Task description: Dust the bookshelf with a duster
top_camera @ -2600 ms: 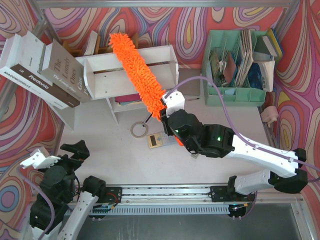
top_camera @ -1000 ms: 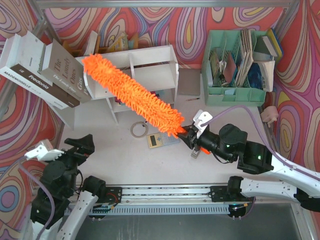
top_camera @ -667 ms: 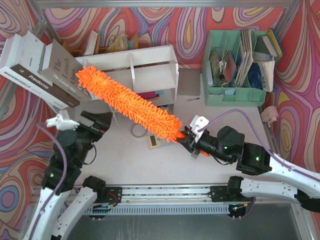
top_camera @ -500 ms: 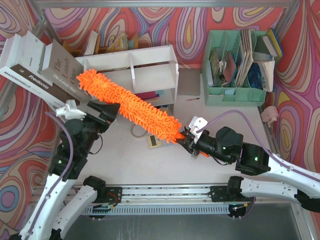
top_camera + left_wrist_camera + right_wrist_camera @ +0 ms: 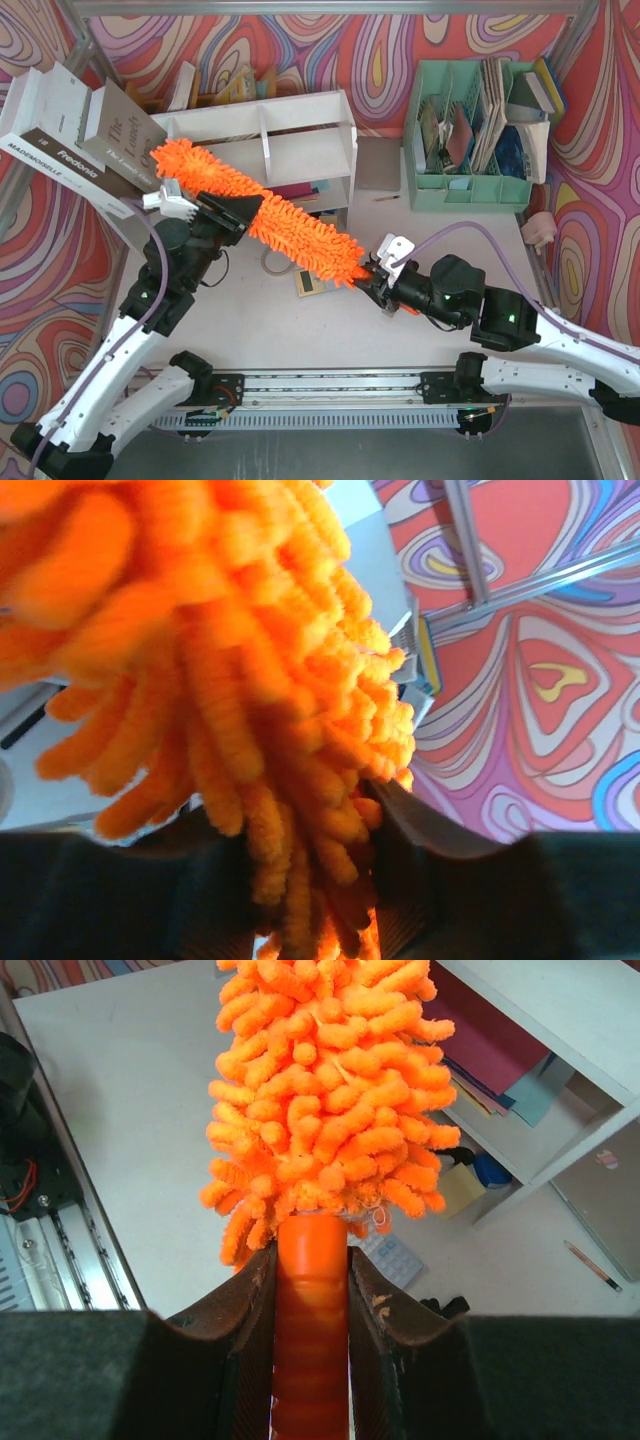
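The orange fluffy duster (image 5: 270,222) lies slantwise in front of the white bookshelf (image 5: 300,115), its far tip near the shelf's left end. My right gripper (image 5: 372,280) is shut on the duster's orange handle (image 5: 311,1260), just below the fluff (image 5: 330,1090). My left gripper (image 5: 236,212) sits across the middle of the fluffy head, jaws closed in on it. In the left wrist view the orange strands (image 5: 270,680) fill the gap between my dark fingers (image 5: 430,880), with the gripper (image 5: 310,880) squeezing them. A corner of the bookshelf (image 5: 560,1020) shows at the upper right of the right wrist view.
Large books (image 5: 90,140) lean against the shelf's left end. A mint green organizer (image 5: 480,185) stands at the back right. A tape ring (image 5: 272,262) and a small calculator (image 5: 310,284) lie on the table under the duster. A pencil (image 5: 388,198) lies near the shelf.
My left arm rose from the near left corner to the duster and its jaws closed on the fluffy head. The duster's far tip swung well leftward and lower. The right grip is unchanged.
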